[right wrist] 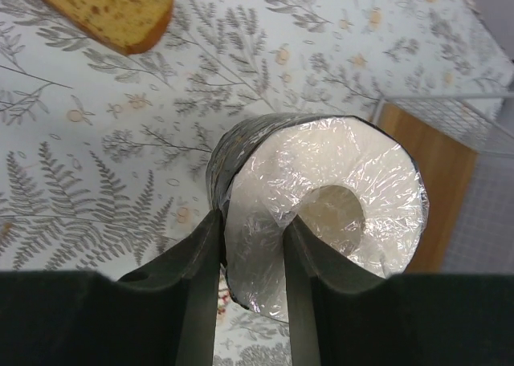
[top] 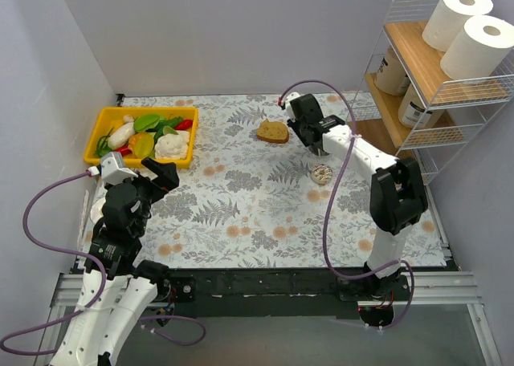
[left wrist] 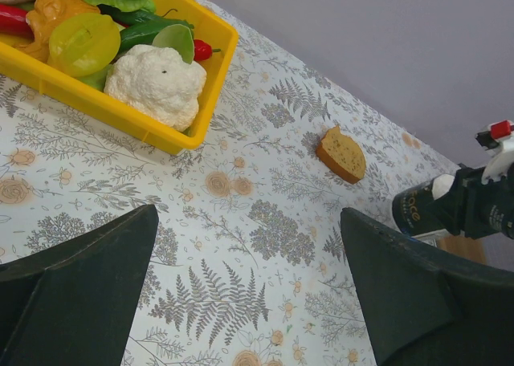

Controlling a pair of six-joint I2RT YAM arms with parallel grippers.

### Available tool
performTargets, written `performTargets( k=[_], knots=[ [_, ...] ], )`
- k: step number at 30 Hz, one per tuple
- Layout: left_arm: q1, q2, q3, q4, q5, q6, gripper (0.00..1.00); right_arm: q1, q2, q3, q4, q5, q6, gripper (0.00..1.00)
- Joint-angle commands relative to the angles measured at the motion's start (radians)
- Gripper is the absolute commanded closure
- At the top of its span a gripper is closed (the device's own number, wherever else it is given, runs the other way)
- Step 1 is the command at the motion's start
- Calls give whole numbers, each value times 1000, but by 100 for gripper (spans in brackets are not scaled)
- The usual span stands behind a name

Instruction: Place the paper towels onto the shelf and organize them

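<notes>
My right gripper (right wrist: 250,237) is shut on a paper towel roll (right wrist: 337,181), white, plastic-wrapped, with a dark label. One finger is on the labelled outside, the other at the hollow core. In the top view this gripper (top: 316,144) hovers over the mat left of the shelf (top: 462,93). The roll's dark label also shows in the left wrist view (left wrist: 418,209). Two white rolls (top: 456,17) (top: 480,46) lie on the shelf's top board. Two labelled rolls (top: 393,73) (top: 416,105) sit on the middle board. My left gripper (top: 161,173) (left wrist: 249,213) is open and empty above the mat.
A yellow bin (top: 100,133) of toy vegetables stands at the back left. A bread slice (top: 273,132) lies left of my right gripper. A small doughnut (top: 321,173) lies just in front of it. The shelf's lowest wooden board (right wrist: 434,189) is close beside the held roll.
</notes>
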Motion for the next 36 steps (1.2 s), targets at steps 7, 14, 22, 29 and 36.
performTargets(
  k=[7, 14, 22, 29, 36],
  knots=[
    [8, -13, -9, 9, -3, 16, 2, -95, -263, -138, 18, 268, -67, 70],
    [6, -18, -9, 9, 0, 16, 2, -182, -352, -305, 88, 265, -65, 69],
    [8, -20, -9, 7, 0, 16, 2, -208, -368, -397, 156, 253, -81, 69],
    [8, -20, -9, 6, -5, 16, 2, -245, -346, -438, 203, 275, -116, 68],
    [6, -17, -7, 6, -3, 16, 2, -267, -340, -460, 260, 301, -157, 59]
  ],
)
